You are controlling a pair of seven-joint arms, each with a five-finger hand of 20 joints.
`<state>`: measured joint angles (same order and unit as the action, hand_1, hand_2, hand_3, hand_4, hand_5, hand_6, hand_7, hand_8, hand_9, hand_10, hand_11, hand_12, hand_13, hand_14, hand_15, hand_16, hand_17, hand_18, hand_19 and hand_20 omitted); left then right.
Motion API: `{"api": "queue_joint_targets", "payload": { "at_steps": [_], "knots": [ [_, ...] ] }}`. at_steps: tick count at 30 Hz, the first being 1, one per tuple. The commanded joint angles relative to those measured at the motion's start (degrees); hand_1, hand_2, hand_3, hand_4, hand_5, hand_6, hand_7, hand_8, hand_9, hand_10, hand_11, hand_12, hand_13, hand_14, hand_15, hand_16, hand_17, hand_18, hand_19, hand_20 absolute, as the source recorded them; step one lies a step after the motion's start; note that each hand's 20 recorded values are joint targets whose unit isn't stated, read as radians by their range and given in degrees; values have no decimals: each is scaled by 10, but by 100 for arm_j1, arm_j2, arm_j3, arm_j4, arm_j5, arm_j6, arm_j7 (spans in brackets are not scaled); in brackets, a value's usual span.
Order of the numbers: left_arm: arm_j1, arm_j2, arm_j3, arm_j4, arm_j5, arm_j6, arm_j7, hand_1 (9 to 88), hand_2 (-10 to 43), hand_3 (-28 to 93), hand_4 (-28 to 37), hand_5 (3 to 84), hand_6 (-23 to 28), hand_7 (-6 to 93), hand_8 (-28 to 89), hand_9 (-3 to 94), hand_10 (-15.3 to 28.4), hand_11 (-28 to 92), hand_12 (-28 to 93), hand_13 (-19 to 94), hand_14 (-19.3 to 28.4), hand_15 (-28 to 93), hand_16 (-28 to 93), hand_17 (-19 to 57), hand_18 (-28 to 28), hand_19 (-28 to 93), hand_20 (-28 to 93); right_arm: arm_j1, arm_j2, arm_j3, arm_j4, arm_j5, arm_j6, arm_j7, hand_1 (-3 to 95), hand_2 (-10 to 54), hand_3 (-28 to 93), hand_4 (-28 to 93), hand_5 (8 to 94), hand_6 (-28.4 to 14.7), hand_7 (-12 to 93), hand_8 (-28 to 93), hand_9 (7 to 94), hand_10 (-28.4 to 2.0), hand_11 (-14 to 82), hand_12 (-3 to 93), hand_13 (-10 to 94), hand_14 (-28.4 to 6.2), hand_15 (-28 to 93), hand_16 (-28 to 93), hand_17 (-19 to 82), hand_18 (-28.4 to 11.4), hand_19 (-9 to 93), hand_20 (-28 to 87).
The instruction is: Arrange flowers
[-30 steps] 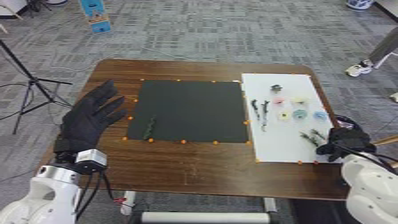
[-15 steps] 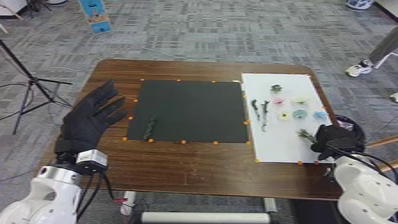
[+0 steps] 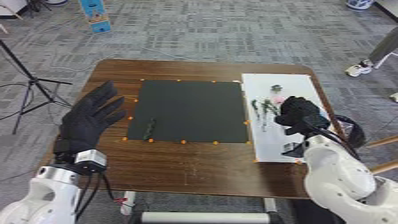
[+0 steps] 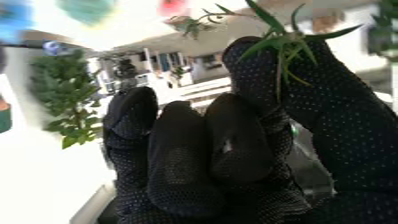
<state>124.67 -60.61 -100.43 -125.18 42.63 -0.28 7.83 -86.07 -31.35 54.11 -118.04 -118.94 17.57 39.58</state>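
Over the white sheet (image 3: 266,137), my right hand (image 3: 304,114) covers several flowers. In the right wrist view, this hand (image 4: 187,160) pinches a green leafy sprig (image 4: 286,41) between thumb and fingertip; blurred pink (image 4: 172,6), teal (image 4: 86,9) and blue (image 4: 12,22) flowers lie beyond. Left of the hand, two dark stems (image 3: 265,111) lie near a pink flower (image 3: 278,99), with a dark green flower (image 3: 276,88) above them. One dark green stem (image 3: 149,129) rests on the black sheet (image 3: 191,110). My left hand (image 3: 89,117) is open beside that sheet.
Orange markers (image 3: 184,142) line the sheets on the brown table (image 3: 200,167). A black tripod (image 3: 34,80) stands on the floor at the left. Past the table's right edge is a dark container (image 3: 353,132).
My right hand has moved from the sheet's lower right edge inward and farther up over the flowers. The green sprigs there have left their place in view. The left hand has stayed still.
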Motion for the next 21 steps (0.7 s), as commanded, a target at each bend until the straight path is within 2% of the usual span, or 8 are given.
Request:
{"api": "queue_joint_targets", "payload": {
  "at_steps": [1,6,8,9,11,12,17,21],
  "knots": [
    [127,-35,-140,-88,-13,63,48,243,-95,702,-283,272,31,185,-95,213,106,169,160,199,139,160,47,-106,242,418,78,1230,-1167,-1037,440,109,-375,-170,393,-95,819,-118,761,23,554,251,848,-72,691,623,809,-85,853,463,402,-219,882,382],
    [100,42,-192,-80,-26,89,39,242,-95,703,-283,273,30,186,-95,214,107,170,161,200,138,159,47,-106,242,418,78,2037,-1827,-1952,1250,182,-578,-37,405,-95,812,-142,771,21,533,232,850,-72,680,612,812,-80,848,458,404,-219,886,374],
    [31,163,-213,-14,-19,64,5,243,-95,702,-283,275,30,185,-95,217,108,169,160,202,138,158,47,-104,242,417,78,2317,-2059,-2272,1584,257,-561,14,412,-95,807,-153,774,23,523,225,853,-72,675,602,814,-79,846,453,405,-219,887,371],
    [18,228,-235,-10,15,105,-52,243,-95,702,-283,276,30,186,-95,218,107,170,160,203,138,158,47,-103,242,417,78,2371,-2188,-2293,1690,308,-774,45,413,-95,807,-155,775,23,521,221,855,-72,671,596,815,-79,844,451,406,-219,888,369],
    [-17,339,-286,5,-46,46,-93,242,-95,702,-283,276,30,186,-95,219,107,169,159,203,139,158,47,-103,242,417,78,2558,-2388,-2535,1936,329,-810,94,416,-95,805,-160,779,24,516,214,858,-73,663,588,817,-78,841,449,408,-221,889,367],
    [-36,387,-292,8,-32,38,-81,242,-95,702,-283,276,30,186,-96,219,107,169,159,203,139,158,47,-103,243,417,78,2639,-2467,-2627,2032,348,-849,100,417,-95,806,-161,782,24,511,210,858,-72,661,584,818,-78,838,447,409,-221,889,366],
    [-260,560,-183,93,-29,-23,-122,241,-95,703,-283,277,30,184,-95,219,106,169,159,204,138,158,46,-103,243,417,78,2865,-2874,-2849,2423,420,-991,239,419,-95,805,-165,795,25,490,207,864,-72,655,572,826,-76,829,442,414,-223,893,360],
    [-372,635,-88,140,-19,-55,-157,241,-95,702,-283,277,30,184,-95,219,107,168,158,204,138,159,46,-103,243,417,78,2942,-3086,-2951,2496,414,-1159,303,417,-94,806,-166,802,26,479,206,867,-71,650,567,831,-76,824,441,417,-223,895,357]
  ]
}}
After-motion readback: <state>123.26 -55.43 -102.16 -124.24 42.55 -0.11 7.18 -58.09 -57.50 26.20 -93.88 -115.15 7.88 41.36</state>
